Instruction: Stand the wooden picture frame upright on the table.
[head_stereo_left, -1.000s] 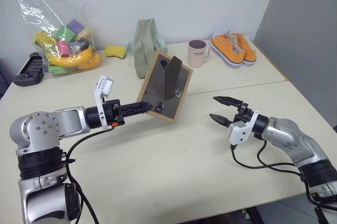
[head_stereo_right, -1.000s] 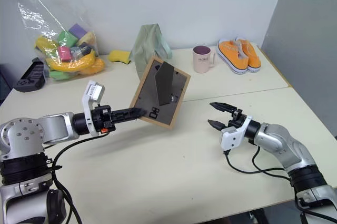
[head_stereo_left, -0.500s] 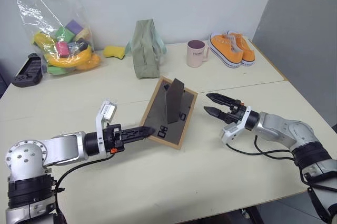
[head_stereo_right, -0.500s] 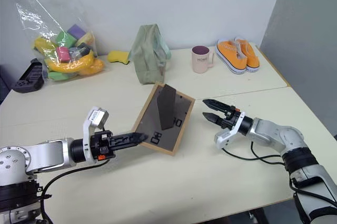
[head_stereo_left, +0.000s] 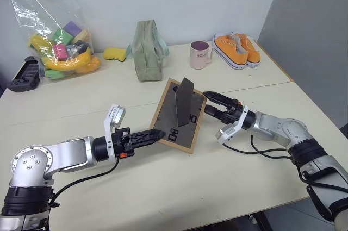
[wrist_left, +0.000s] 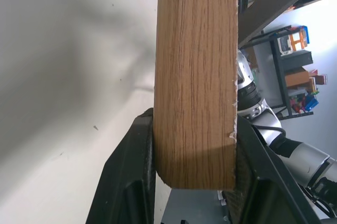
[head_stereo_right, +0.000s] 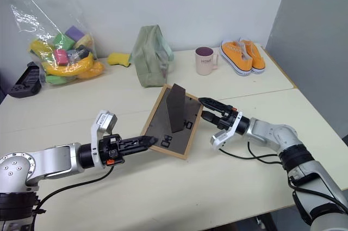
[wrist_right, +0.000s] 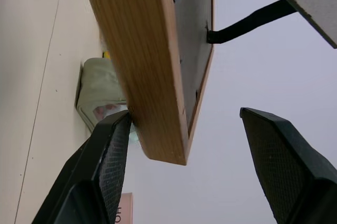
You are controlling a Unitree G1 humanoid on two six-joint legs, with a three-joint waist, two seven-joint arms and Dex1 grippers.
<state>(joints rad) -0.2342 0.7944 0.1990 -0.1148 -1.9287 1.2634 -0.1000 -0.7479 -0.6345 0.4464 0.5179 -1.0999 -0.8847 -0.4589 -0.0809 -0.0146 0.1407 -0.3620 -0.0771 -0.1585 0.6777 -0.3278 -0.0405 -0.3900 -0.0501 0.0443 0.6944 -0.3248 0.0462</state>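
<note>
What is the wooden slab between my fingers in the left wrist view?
Observer: It's a side edge of the wooden picture frame. The left gripper is clamped on it near a lower corner.
Operator: Which way does the frame face?
Observer: It leans tilted, dark back towards the robot, with the easel stand folded out.
Operator: And the other arm?
Observer: The right gripper is open at the opposite edge, with one finger on each side of the frame. It hasn't closed on it.
</note>
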